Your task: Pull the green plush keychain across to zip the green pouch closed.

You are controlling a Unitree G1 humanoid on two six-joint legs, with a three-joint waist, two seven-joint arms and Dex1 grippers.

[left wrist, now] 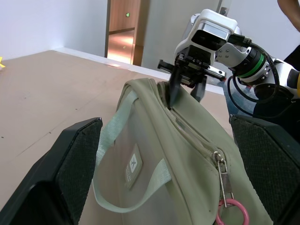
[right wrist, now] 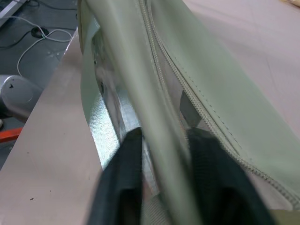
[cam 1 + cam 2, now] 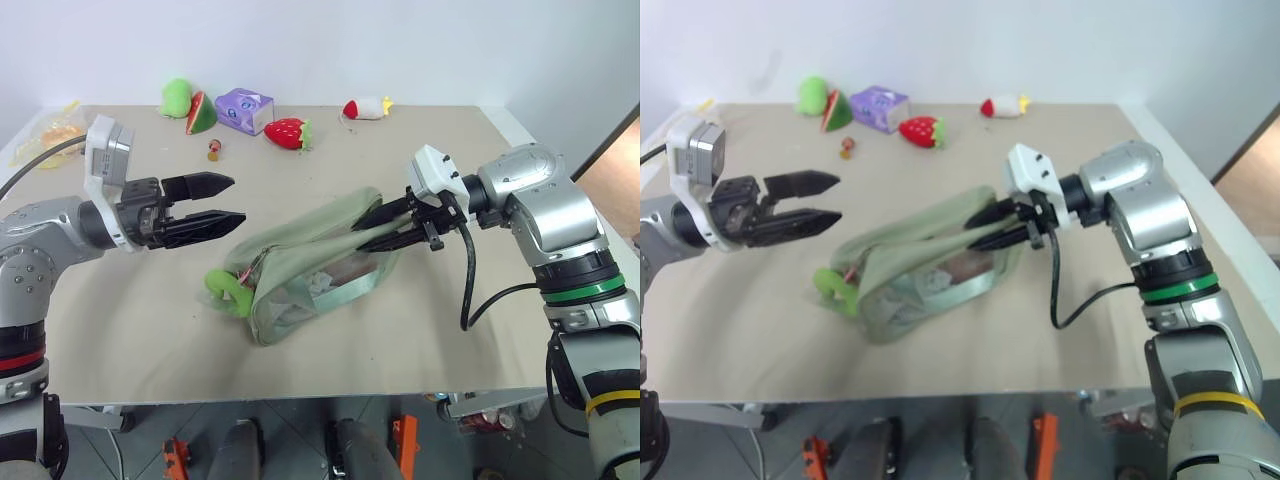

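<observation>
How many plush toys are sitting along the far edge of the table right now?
4. A light-green plush and a watermelon slice at far left, a strawberry right of the purple box, and a white-and-red toy further right. None looks hidden.

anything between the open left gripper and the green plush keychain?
No: in the left eye view only bare tabletop separates the left gripper from the green plush keychain, which sits at the green pouch end below it.

A beige table [image 3: 130, 330] carries the green pouch [image 3: 300, 280] at centre; plush fruit toys [image 3: 287, 132] line its far edge.
</observation>
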